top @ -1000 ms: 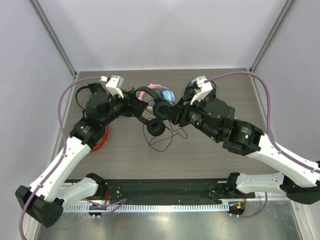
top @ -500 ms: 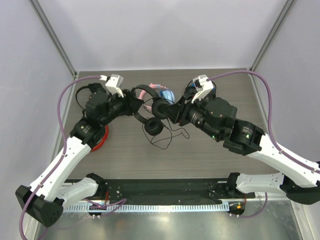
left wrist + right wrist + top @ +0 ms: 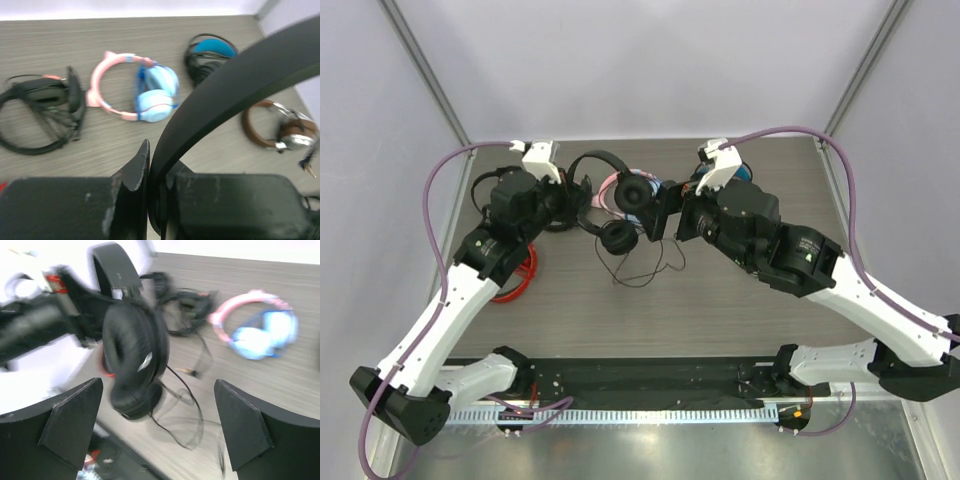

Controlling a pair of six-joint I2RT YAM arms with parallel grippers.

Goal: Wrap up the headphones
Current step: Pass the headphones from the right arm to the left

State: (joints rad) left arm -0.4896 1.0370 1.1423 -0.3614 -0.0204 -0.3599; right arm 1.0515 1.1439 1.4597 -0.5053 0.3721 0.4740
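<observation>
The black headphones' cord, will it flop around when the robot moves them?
Probably floppy: the thin cable sags in loose loops under the headphones. The headband looks stiff: it holds its arch, pinched by the left gripper.

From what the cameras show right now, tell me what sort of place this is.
Most likely a robot lab test cell: plain white panels wall in a wood-grain table, a left arm and right arm are bolted at its near edge, and several headphone pairs, like the pink-and-blue pair, lie out.

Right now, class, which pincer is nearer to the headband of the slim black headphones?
Left. The left pincer is shut on the headband. The right pincer stands open farther along, facing the earcups at the band's ends.
</observation>
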